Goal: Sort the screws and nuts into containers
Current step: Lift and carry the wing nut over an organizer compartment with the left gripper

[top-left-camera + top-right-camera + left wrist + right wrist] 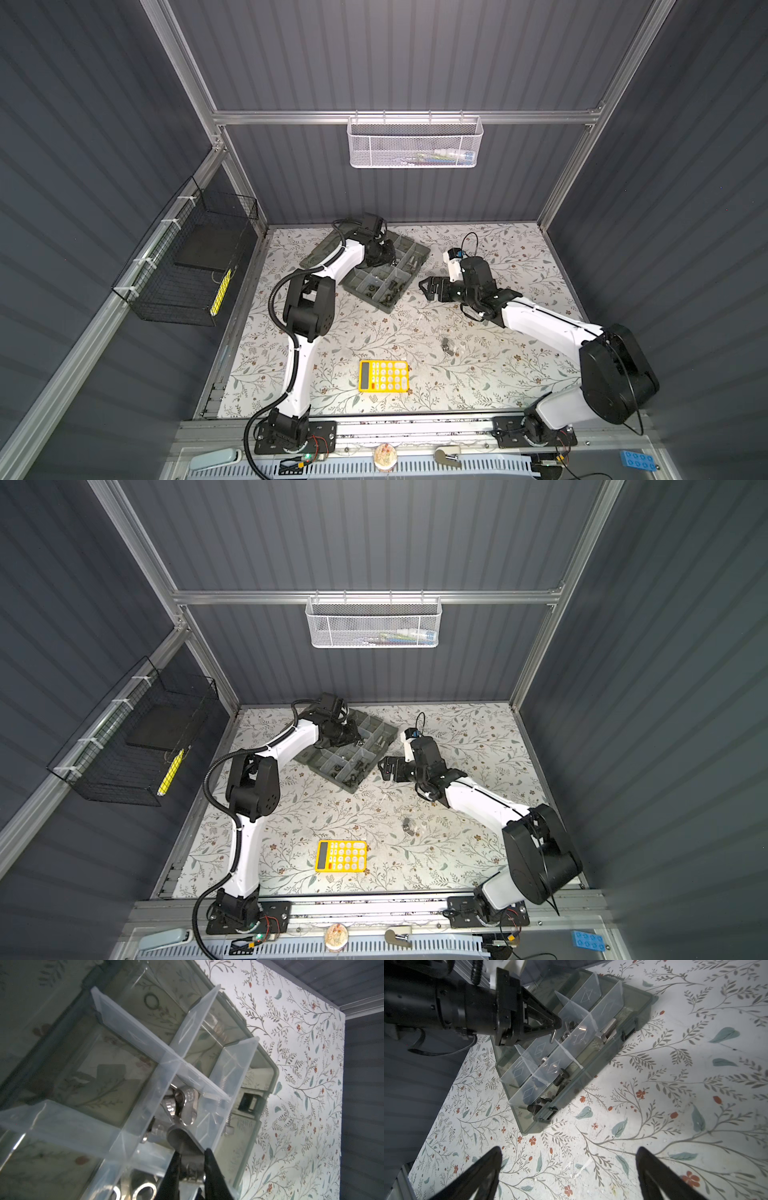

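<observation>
One black wire basket [187, 266] hangs on the left wall. Right of it, the left arm reaches over the single translucent grey-green plastic organiser box [410, 280]. The box sits at the back of the floral-papered counter [519, 257], with its one flat lid [318, 253] folded open behind it.

The left pincer [390, 257] hangs just above a middle compartment. Its two jaws are nearly closed on one silver wing nut [180, 1138], which shows edge-on from the right wrist. At least two more silver wing nuts [186, 1103] lie in the compartment beneath it, and one small dark ring [151, 1000] lies alone in another.

In the compartments along the box's latch-side wall [591, 1068] there are:
- two silver screws [609, 1027], side by side in one compartment;
- at least two black screws [560, 1079] in another;
- a few more dark screws [538, 1104] in the end compartment, overlapping too much to count.

Near the front of the counter lies one yellow plastic calculator [383, 376]. One white mesh basket [415, 141] hangs on the back wall.

The right pincer [569, 1148] hovers over bare counter just beside the box's long wall, not touching it. Its two jaws are spread wide with nothing between them. Further right, one small cluster of loose silver hardware [448, 345] lies on the counter, its pieces too small to count.
</observation>
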Robot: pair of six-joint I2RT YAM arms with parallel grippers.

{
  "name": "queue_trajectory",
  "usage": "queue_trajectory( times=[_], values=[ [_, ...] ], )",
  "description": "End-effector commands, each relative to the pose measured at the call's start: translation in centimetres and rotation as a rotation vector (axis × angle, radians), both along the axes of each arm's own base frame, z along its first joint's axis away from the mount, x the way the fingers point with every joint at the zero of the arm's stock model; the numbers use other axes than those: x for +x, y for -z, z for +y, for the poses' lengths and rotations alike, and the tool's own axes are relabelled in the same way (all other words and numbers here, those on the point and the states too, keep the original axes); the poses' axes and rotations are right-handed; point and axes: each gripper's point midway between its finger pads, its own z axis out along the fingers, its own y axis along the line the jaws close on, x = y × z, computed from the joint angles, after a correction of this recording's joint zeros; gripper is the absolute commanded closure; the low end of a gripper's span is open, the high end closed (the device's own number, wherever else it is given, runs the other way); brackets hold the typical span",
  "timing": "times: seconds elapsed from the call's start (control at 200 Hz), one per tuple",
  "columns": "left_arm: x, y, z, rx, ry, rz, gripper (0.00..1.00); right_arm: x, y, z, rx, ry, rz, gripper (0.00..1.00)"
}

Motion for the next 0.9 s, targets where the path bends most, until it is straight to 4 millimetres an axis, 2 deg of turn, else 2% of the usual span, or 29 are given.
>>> queue_trajectory(
  times=[0.0, 0.25, 0.36, 0.495, 0.62, 0.7, 0.791, 0.891],
  values=[
    [1.9, 0.1, 0.1, 0.011, -0.025, -0.032, 0.91, 0.0, -0.4, 0.9, 0.029, -0.033, -0.009, 0.01],
    [2.3, 2.3, -0.2, 0.007, -0.035, -0.006, 0.88, -0.2, -0.1, 0.6, 0.021, -0.021, -0.009, 0.01],
    [2.4, 3.4, -0.1, 0.016, -0.038, 0.007, 0.82, -0.2, -0.1, 0.8, 0.032, -0.031, -0.003, 0.01],
    [2.4, 3.7, -0.2, 0.013, -0.039, 0.012, 0.8, -0.2, 0.2, 0.7, 0.024, -0.027, 0.0, 0.01],
    [2.3, 3.3, -0.1, 0.02, -0.034, 0.007, 0.73, -0.2, 0.2, 0.8, 0.028, -0.028, 0.0, 0.01],
    [2.3, 2.5, 0.0, 0.026, -0.034, -0.007, 0.72, -0.2, 0.1, 0.7, 0.028, -0.027, 0.0, 0.01],
    [2.3, 1.3, 0.3, 0.033, -0.033, -0.025, 0.63, -0.2, 0.0, 0.8, 0.03, -0.028, -0.002, 0.01],
    [2.1, 0.2, 0.4, 0.033, -0.029, -0.035, 0.61, -0.2, -0.1, 0.6, 0.027, -0.025, -0.007, 0.01]
  ],
)
